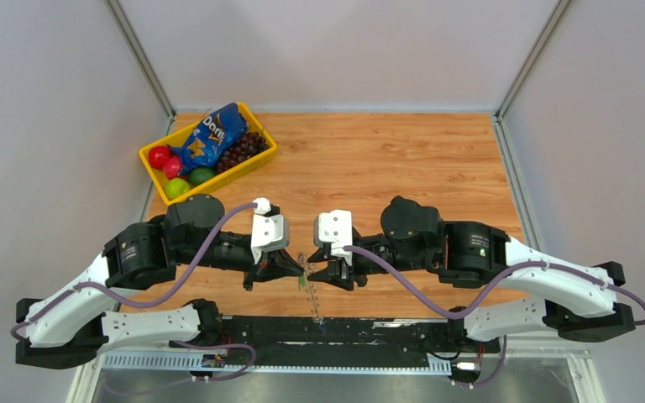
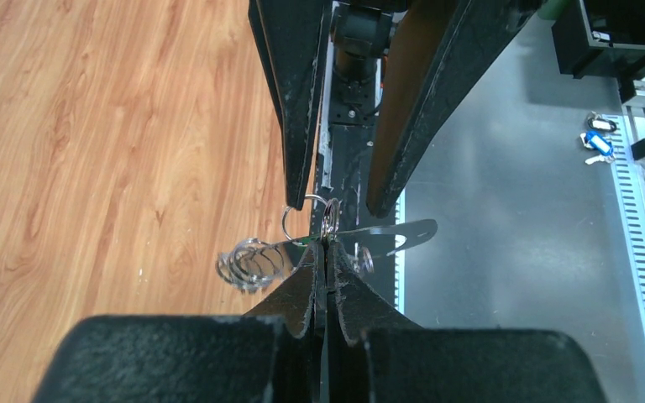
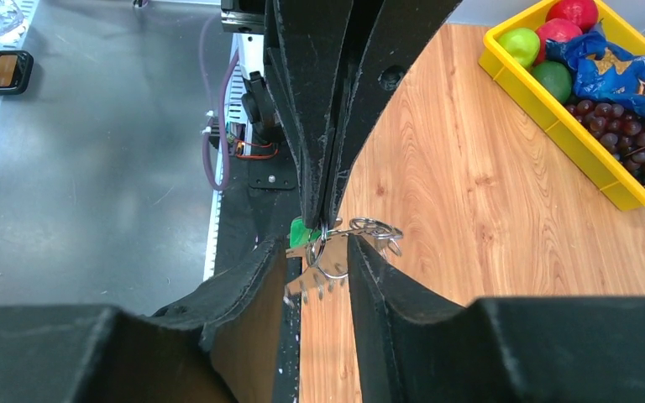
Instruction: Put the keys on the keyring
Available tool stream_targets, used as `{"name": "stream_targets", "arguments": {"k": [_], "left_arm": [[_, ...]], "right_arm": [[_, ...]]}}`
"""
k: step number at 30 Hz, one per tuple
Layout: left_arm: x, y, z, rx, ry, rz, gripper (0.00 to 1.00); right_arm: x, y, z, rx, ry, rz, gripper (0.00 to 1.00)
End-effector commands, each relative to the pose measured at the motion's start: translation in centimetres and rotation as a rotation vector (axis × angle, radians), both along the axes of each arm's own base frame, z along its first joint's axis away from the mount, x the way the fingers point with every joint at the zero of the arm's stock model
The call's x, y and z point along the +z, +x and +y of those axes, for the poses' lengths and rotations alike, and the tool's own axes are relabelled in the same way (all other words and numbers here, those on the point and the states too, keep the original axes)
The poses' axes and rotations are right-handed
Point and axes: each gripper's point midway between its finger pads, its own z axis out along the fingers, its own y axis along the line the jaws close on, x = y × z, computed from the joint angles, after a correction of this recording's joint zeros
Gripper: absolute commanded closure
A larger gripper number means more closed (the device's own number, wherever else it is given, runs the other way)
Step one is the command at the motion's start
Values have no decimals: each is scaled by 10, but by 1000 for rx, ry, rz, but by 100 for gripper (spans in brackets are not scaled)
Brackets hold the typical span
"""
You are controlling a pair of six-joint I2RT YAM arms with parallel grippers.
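**Left pincer** (image 2: pixel 321 256): pressed together on the keys (image 3: pixel 301 233), judging by the green tag that sticks out just beside its tip.

**Right pincer** (image 3: pixel 317 252): spread, with one finger on each side of the ring (image 3: pixel 329 274), which hangs just below the left tip.

**Hard to make out:**
- You cannot tell whether the left tip also nips the ring wire, nor whether any key is yet threaded, because the loops overlap.
- In the left wrist view a bundle of coils beside the tip is blurred.
- From above, the whole cluster is a thin strip reaching from between the two pincers to the black rail.

**Risks:**
- If you close the right pincer off-centre, it may catch the jagged fringe rather than the wire and twist the ring out of line.
- A thin grip on such small keys may slip under that pull. The bunch would then drop below both pincers, by the table (image 3: pixel 470 210) edge and the black rail (image 3: pixel 252 201).
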Motion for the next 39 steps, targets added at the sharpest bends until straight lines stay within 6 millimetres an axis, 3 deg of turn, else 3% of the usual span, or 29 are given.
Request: {"name": "stream_targets", "arguments": {"k": [1, 6, 14, 22, 27, 31, 39], "left_arm": [[17, -2, 0, -10, -67, -20, 100], [19, -2, 1, -8, -70, -22, 100], [22, 0, 3, 9, -76, -32, 100], [26, 5, 4, 38, -98, -51, 98], [40, 6, 8, 54, -183, -84, 75], [51, 4, 15, 60, -243, -114, 64], [61, 3, 17, 56, -304, -141, 59]], "right_arm": [[6, -2, 10, 17, 37, -1, 62], [4, -3, 15, 31, 33, 4, 66], [0, -5, 15, 43, 25, 5, 99], [7, -3, 12, 23, 80, -3, 100], [16, -1, 9, -3, 132, 2, 100], [27, 3, 5, -40, 175, 15, 100], [44, 3, -2, -60, 256, 35, 100]]}}
